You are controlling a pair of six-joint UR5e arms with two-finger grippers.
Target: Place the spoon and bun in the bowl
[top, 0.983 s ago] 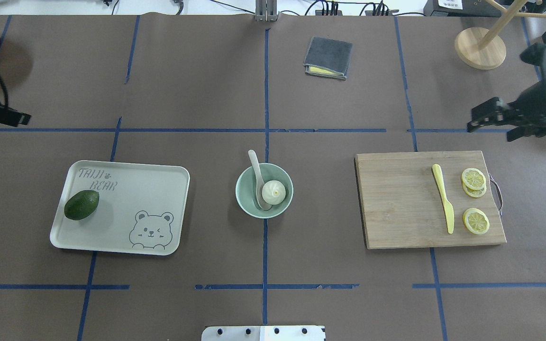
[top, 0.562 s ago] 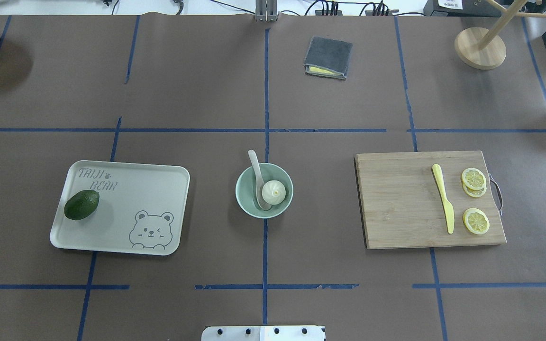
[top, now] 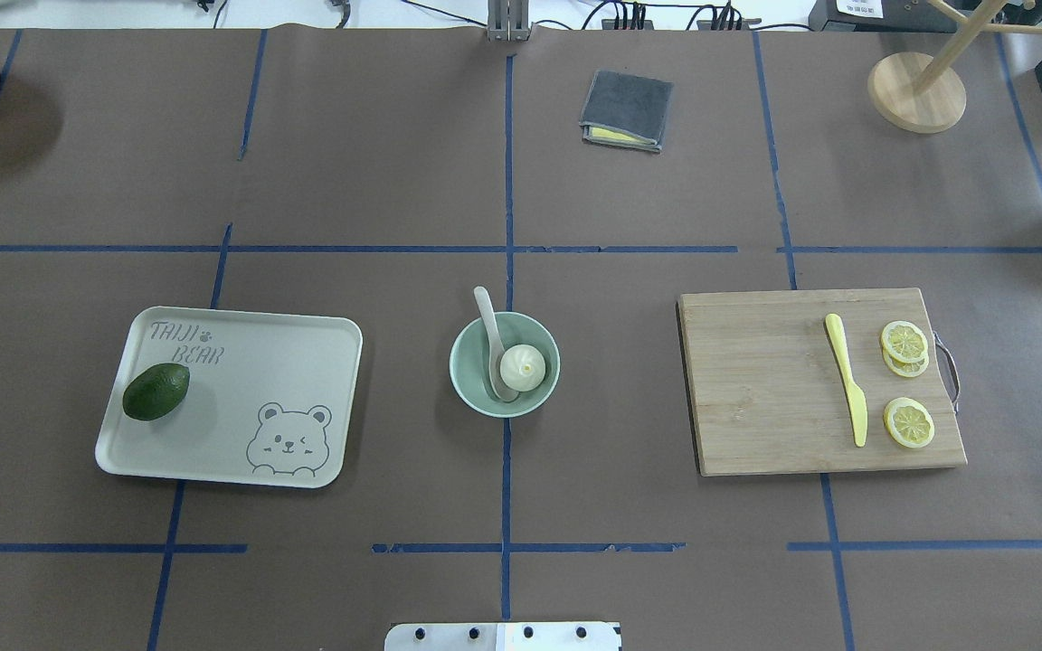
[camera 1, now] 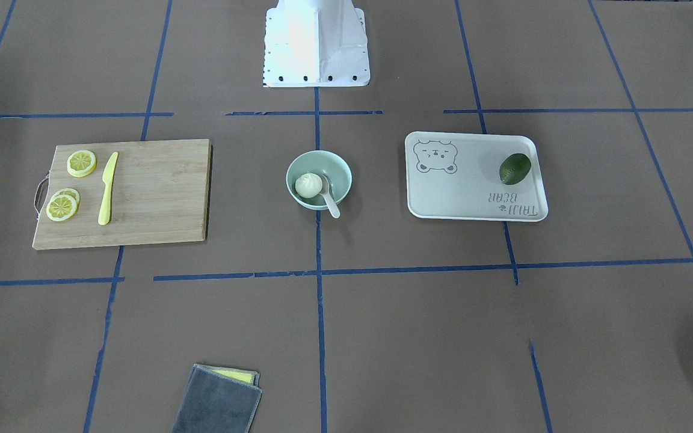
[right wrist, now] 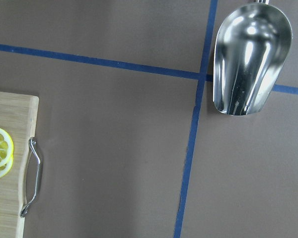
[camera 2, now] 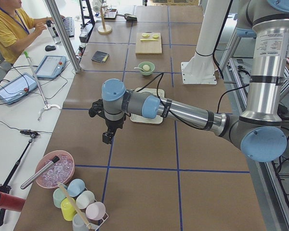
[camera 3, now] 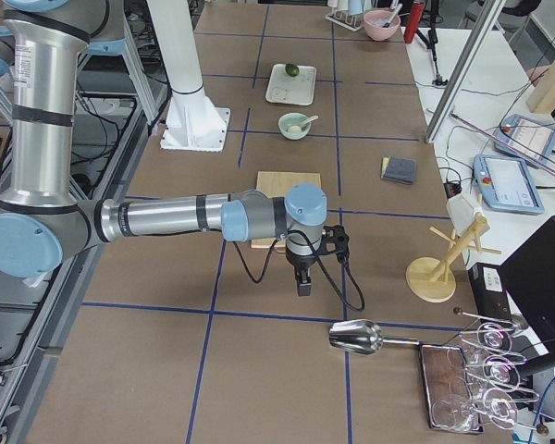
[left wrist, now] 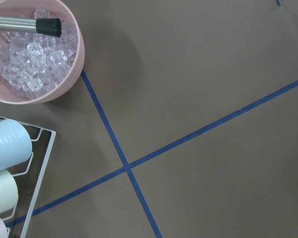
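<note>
The pale mint-green bowl (top: 471,384) stands at the table's middle, also in the front-facing view (camera 1: 339,169). The white bun (top: 522,365) sits inside it on the right. The white spoon (top: 494,342) lies in the bowl beside the bun, with its handle sticking out over the far rim. My left gripper (camera 2: 107,138) hangs over the table's left end, far from the bowl. My right gripper (camera 3: 303,285) hangs over the right end past the cutting board. I cannot tell whether either is open or shut. Neither shows in the overhead view.
A white bear tray (top: 295,362) with an avocado (top: 156,391) lies left of the bowl. A cutting board (top: 756,389) with a yellow knife (top: 846,378) and lemon slices (top: 908,422) lies right. A grey cloth (top: 627,108), a wooden stand (top: 916,90), a pink ice bowl (left wrist: 69,64) and a metal scoop (right wrist: 251,59) sit at the edges.
Both arms have drawn back outward and left the overhead view, the left off the left edge and the right off the right edge. The bowl, bun and spoon have not moved.
</note>
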